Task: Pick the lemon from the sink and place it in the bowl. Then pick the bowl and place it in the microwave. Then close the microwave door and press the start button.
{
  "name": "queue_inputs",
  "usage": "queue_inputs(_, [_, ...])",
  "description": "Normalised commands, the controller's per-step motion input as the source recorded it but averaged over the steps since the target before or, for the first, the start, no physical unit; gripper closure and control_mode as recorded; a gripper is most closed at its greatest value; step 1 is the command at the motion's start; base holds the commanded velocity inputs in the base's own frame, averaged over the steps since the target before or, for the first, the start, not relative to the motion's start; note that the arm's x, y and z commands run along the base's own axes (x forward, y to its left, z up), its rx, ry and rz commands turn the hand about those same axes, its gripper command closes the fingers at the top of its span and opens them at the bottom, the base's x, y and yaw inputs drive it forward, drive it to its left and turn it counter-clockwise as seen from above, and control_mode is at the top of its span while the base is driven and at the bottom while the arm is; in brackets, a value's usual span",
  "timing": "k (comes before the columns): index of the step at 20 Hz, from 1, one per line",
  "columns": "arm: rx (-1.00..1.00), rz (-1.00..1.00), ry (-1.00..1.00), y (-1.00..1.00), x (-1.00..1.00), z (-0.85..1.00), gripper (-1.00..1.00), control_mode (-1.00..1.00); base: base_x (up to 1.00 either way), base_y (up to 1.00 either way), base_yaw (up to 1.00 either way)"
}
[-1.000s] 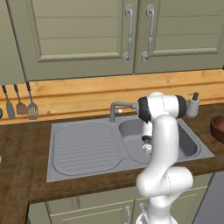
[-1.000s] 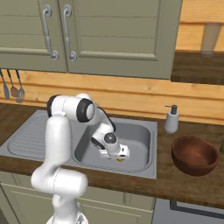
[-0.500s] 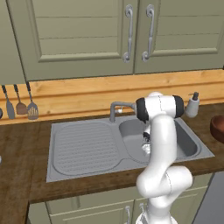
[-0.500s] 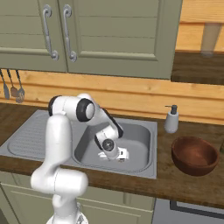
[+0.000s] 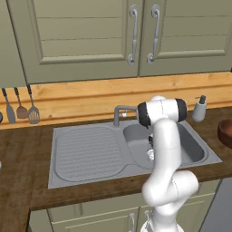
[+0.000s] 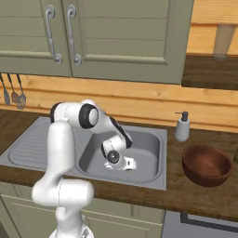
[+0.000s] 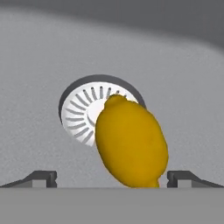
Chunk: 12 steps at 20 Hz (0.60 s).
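Two fingertips of my claw [image 7: 112,177] stood spread either side of the lemon [image 7: 131,146]; light, firm, slippery, I judged, best pinched across its middle.

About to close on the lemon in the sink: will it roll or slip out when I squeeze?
The lemon is oval and smooth, so it may squirt sideways if gripped off-centre. It lies partly over the drain strainer on the flat basin floor and could roll if nudged. It sits between the open tool's fingertips, which favours a centred grip.
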Motion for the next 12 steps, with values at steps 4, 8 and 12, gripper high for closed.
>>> queue_inputs(4, [0.00, 0.03, 0.07, -0.14, 0.39, 0.31, -1.00, -1.00, 0.00, 0.00, 0.00])
queue_inputs(8, [0.00, 0.07, 0.07, -0.34, 0.25, 0.09, -1.00, -1.00, 0.00, 0.00, 0.00])
queue_inputs(12, [0.00, 0.08, 0.06, -0.28, 0.07, 0.00, -1.00, -1.00, 0.00, 0.00, 0.00])
